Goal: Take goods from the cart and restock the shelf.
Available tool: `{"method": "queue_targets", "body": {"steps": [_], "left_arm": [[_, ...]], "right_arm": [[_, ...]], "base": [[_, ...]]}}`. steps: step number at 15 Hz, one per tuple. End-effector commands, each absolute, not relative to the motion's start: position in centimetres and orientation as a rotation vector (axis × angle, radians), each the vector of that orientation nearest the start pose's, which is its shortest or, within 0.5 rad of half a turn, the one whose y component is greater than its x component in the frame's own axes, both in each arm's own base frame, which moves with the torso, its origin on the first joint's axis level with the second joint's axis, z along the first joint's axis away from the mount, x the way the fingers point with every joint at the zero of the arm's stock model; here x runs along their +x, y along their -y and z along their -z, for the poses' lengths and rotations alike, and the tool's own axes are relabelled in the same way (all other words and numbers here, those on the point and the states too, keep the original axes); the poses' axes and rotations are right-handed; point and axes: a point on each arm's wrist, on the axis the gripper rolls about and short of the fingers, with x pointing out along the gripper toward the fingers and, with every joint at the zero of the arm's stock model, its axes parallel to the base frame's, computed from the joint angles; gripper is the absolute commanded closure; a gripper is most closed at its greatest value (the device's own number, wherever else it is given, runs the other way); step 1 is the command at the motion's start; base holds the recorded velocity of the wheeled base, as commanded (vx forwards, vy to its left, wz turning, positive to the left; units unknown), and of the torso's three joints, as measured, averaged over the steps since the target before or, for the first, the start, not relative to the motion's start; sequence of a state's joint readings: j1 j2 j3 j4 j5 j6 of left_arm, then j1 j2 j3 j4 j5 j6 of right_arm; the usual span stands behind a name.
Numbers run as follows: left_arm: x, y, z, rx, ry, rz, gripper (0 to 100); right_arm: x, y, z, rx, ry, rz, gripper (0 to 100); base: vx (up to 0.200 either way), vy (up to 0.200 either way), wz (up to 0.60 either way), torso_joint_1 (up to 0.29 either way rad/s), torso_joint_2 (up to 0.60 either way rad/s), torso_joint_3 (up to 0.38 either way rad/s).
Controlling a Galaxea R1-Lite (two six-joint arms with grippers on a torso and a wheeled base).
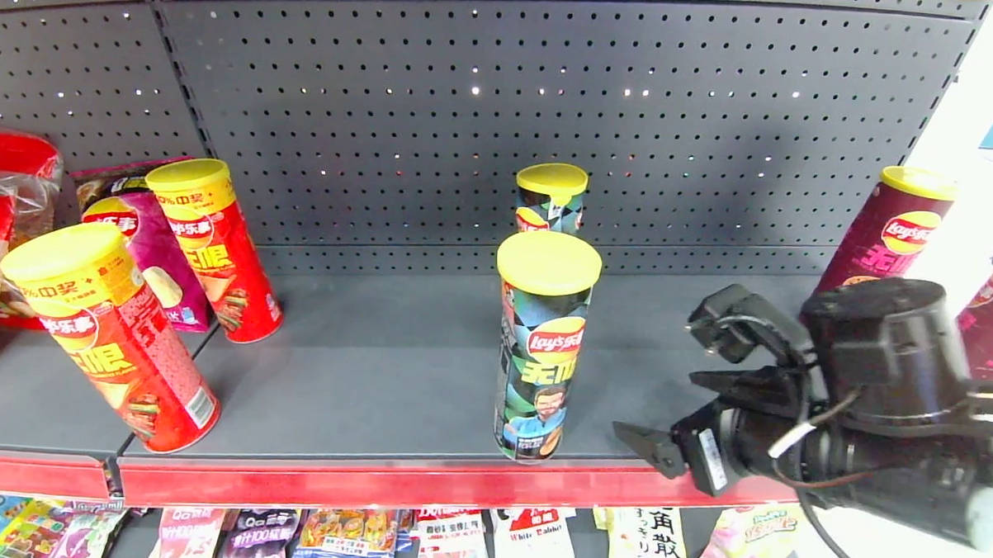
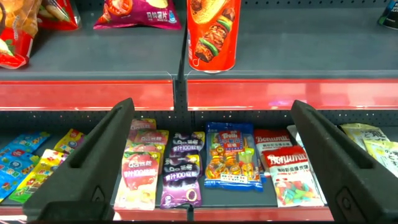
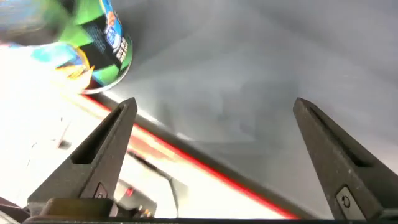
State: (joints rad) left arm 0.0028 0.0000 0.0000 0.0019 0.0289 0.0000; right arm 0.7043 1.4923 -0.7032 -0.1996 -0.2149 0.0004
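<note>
A green chip can with a yellow lid stands upright near the front edge of the grey shelf; a second green can stands behind it. My right gripper is open just right of the front can, at the shelf's red lip, with nothing between its fingers. In the right wrist view the gripper stands open over bare shelf, and the green can lies off to one side. My left gripper is open and empty, in front of the shelf tier below.
Two red cans and a purple bag stand at the left. Maroon cans stand at the right. Bare shelf lies between the red and green cans. Several snack bags lie on the lower tier.
</note>
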Motion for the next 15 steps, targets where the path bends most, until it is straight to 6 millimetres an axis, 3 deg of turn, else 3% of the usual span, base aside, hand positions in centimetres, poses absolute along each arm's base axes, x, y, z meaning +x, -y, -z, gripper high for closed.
{"method": "queue_targets", "body": {"steps": [1, 4, 7, 8, 10, 11, 13, 15], "left_arm": [[-2.3, -0.1, -7.5, 0.0, -0.002, -0.032, 0], [-2.3, -0.1, -7.5, 0.0, -0.002, -0.032, 0], [-2.3, -0.1, -7.5, 0.0, -0.003, -0.032, 0], [-2.3, -0.1, -7.5, 0.0, -0.002, -0.032, 0], [-2.3, -0.1, -7.5, 0.0, -0.003, -0.032, 0], [-2.3, -0.1, -7.5, 0.0, -0.003, -0.032, 0], [-2.3, -0.1, -7.5, 0.0, -0.002, -0.032, 0], [-2.3, -0.1, -7.5, 0.0, -0.003, -0.032, 0]], "right_arm": [[13.5, -8.5, -19.8, -0.262, -0.354, -0.406, 0], [7.2, -2.0, -17.1, -0.328, -0.222, -0.369, 0], [1.2, -0.5, -13.2, -0.28, -0.098, -0.24, 0], [0.6, -0.5, -12.7, -0.271, -0.085, -0.22, 0], [-1.6, -0.6, -9.5, -0.214, -0.045, -0.122, 0], [-1.6, -0.6, -8.3, -0.188, -0.056, -0.101, 0], [-1.5, -0.4, -8.3, -0.065, -0.042, -0.023, 0], [-2.0, -0.2, -8.2, 0.032, 0.013, -0.118, 0]], "base": [[0.0, 0.0, 0.0, 0.0, 0.0, 0.0], [0.0, 0.0, 0.0, 0.0, 0.0, 0.0], [0.0, 0.0, 0.0, 0.0, 0.0, 0.0], [0.0, 0.0, 0.0, 0.0, 0.0, 0.0], [0.0, 0.0, 0.0, 0.0, 0.0, 0.0], [0.0, 0.0, 0.0, 0.0, 0.0, 0.0], [0.0, 0.0, 0.0, 0.0, 0.0, 0.0], [0.0, 0.0, 0.0, 0.0, 0.0, 0.0]]}}
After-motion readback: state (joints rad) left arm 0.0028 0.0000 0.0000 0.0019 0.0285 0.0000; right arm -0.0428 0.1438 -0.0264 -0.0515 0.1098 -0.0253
